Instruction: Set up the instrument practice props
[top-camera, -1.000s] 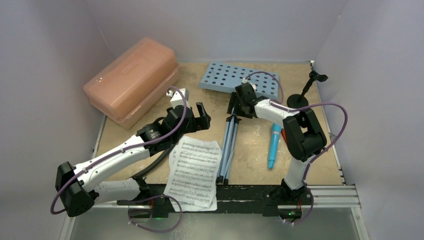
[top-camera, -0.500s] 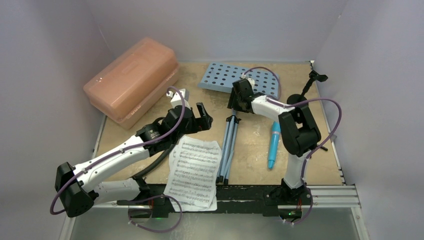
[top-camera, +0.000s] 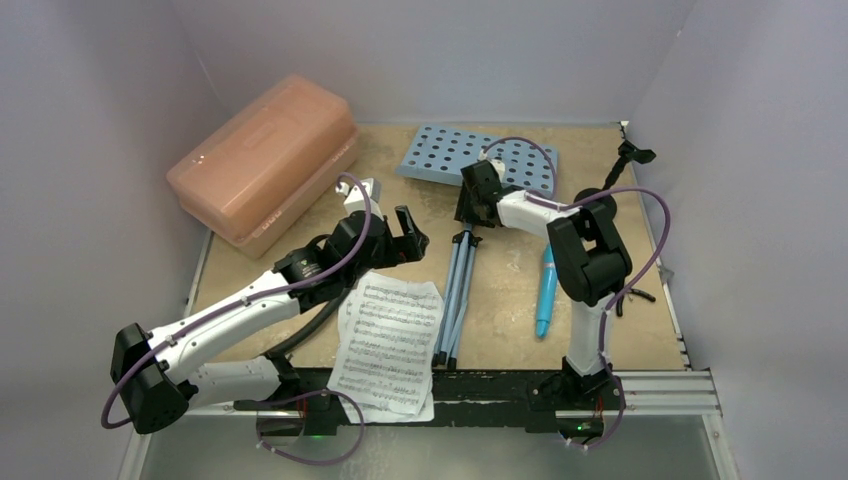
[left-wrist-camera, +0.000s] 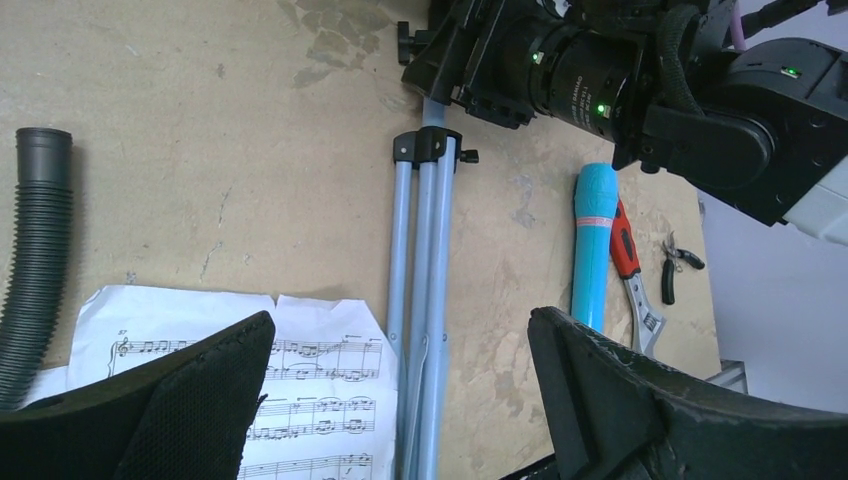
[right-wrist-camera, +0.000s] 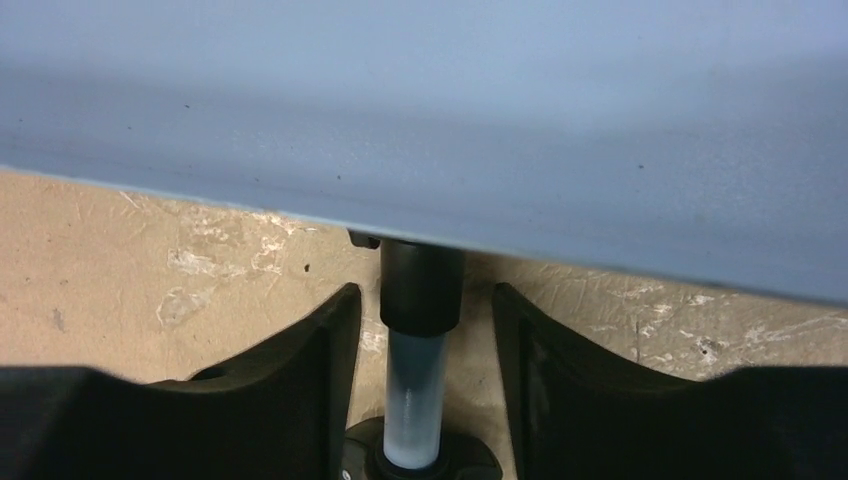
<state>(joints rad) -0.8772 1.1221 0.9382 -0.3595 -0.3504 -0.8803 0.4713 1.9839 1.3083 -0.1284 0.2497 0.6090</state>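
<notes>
Held left end effector (left-wrist-camera: 402, 315) wide open at frame center, above sheet music (left-wrist-camera: 300, 400) on bench (left-wrist-camera: 200, 120). Straddled music stand pole (right-wrist-camera: 413, 395) with right end effector (right-wrist-camera: 425, 290), narrowly open, gaps both sides.

The microphone (top-camera: 546, 292) lies right of the music stand (top-camera: 457, 287). Left of it lies the sheet music (top-camera: 388, 345), with the case (top-camera: 262, 160) farther behind.

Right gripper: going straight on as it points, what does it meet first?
The right gripper would likely hit the panel of the light-blue perforated music stand; its pole sits between the open fingers. Depth unclear.
</notes>
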